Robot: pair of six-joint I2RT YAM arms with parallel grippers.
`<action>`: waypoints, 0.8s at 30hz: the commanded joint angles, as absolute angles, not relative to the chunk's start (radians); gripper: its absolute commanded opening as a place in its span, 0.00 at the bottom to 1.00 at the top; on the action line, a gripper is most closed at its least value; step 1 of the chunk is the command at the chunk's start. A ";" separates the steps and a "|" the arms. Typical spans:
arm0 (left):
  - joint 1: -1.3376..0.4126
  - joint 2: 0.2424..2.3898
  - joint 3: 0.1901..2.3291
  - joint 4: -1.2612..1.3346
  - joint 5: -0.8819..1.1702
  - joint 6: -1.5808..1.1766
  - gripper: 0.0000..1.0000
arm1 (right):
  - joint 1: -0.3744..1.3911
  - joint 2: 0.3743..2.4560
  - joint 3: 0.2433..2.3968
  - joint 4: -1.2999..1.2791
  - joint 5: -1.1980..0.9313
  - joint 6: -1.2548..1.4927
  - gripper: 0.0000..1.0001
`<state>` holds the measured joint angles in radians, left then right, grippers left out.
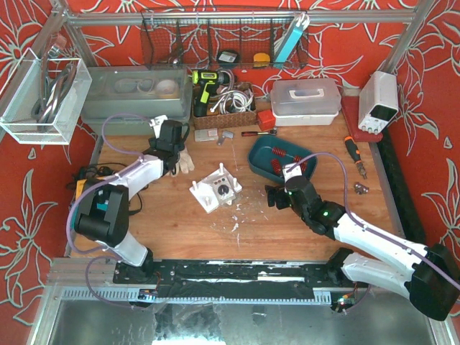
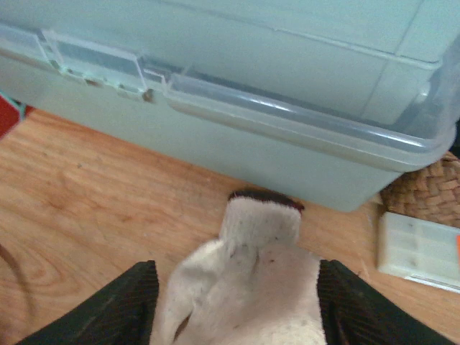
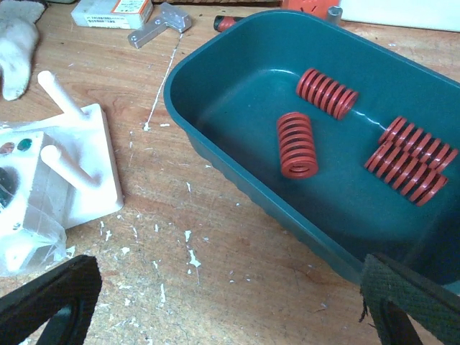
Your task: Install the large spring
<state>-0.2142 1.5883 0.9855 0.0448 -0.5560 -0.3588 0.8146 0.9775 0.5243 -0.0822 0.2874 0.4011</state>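
Note:
Several red springs lie in the teal bin (image 3: 215, 144), also seen from above (image 1: 260, 159). Two long ones (image 3: 410, 164) lie side by side at its right, a short fat one (image 3: 297, 144) is in the middle, and another (image 3: 327, 93) lies behind it. The white fixture (image 3: 79, 180) with upright pegs stands left of the bin (image 1: 215, 188). My right gripper (image 3: 230, 287) is open and empty, low over the bare wood just in front of the bin's near wall (image 1: 277, 195). My left gripper (image 2: 237, 287) is far left (image 1: 171, 144), its fingers open above a white glove (image 2: 244, 237).
A large clear plastic box (image 2: 287, 108) stands right behind the glove. A wicker basket (image 1: 223, 115), a small white box (image 2: 417, 248), a lidded white container (image 1: 305, 100) and a power supply (image 1: 379, 100) line the back. A screwdriver (image 1: 353, 152) lies right of the bin.

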 commanded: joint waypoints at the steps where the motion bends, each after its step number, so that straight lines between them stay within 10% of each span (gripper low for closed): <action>1: -0.212 1.510 0.976 -0.021 -0.452 -0.402 0.71 | 0.822 0.984 0.550 -0.103 0.295 0.397 0.99; 12: -0.356 1.370 0.911 -0.259 -0.321 -0.489 0.95 | 0.823 0.990 0.548 -0.097 0.302 0.397 0.99; 24: -0.591 1.207 0.831 -0.353 -0.321 -0.807 0.77 | 0.824 0.966 0.535 -0.092 0.310 0.402 0.98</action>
<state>-0.5228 1.2377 0.8341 -0.2935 -0.2882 -0.6548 0.8146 0.9802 0.5243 -0.0822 0.2882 0.4015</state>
